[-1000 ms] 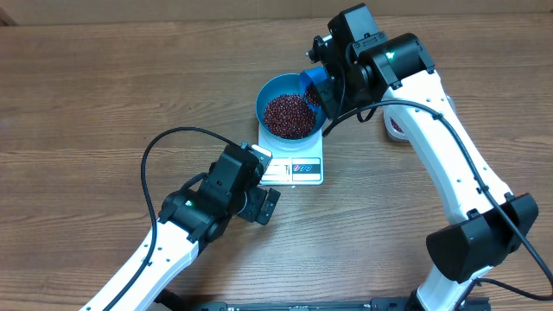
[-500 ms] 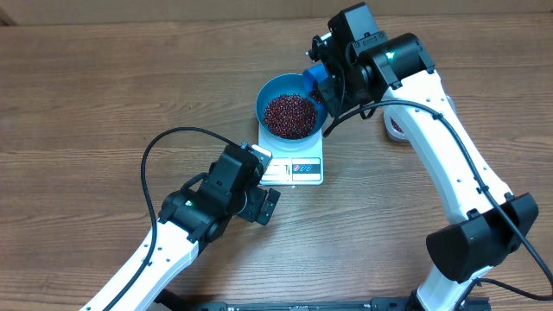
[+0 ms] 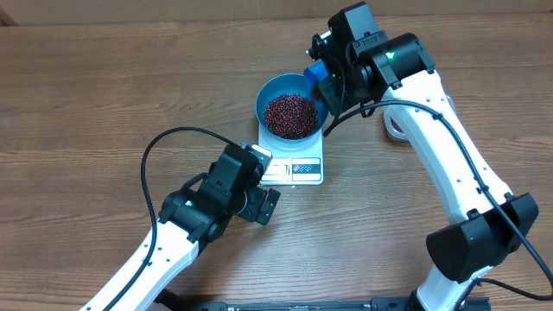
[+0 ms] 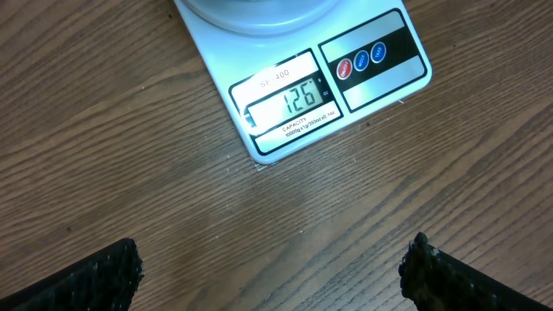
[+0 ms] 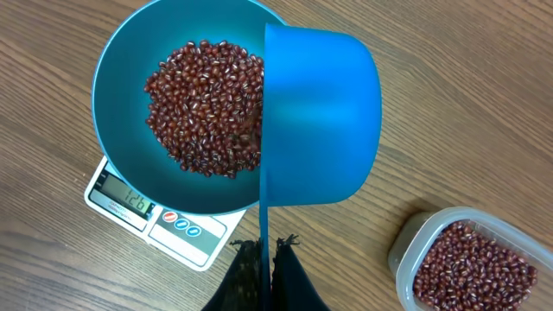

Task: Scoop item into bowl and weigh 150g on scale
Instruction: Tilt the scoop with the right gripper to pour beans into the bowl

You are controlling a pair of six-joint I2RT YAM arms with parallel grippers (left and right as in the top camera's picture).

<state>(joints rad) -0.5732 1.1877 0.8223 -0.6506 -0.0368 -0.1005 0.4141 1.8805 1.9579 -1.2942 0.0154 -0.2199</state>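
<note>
At the bowl of beans on the scale, our right gripper pinching the scoop, left gripper gaping empty

The left arm reaches in from the near-left side of the scale. The left end effector is spread wide and empty, hanging just in front of the scale's display edge. The right arm arches in from the right. The right end effector is clamped tight on the thin handle of the blue scoop, at the bowl's right side.
</note>
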